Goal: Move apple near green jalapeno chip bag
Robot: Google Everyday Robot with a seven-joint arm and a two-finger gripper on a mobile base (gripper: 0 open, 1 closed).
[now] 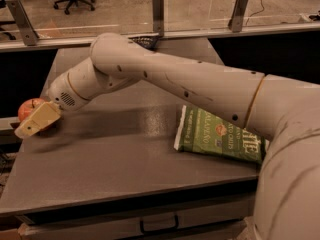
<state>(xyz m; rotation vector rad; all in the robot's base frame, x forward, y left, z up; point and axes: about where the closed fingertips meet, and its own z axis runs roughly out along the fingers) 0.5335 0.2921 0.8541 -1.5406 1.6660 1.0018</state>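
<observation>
The apple point(27, 108), red-orange and round, sits at the far left edge of the grey table point(120, 159). My gripper point(34, 123) is at the end of the long white arm and lies right in front of the apple, covering its lower right side. The green jalapeno chip bag point(220, 136) lies flat on the right part of the table, far from the apple and partly hidden by my arm.
A dark object point(145, 41) lies at the table's far edge behind my arm. A glass partition with metal posts point(158, 6) runs along the back. A drawer handle point(159, 225) shows below the front edge.
</observation>
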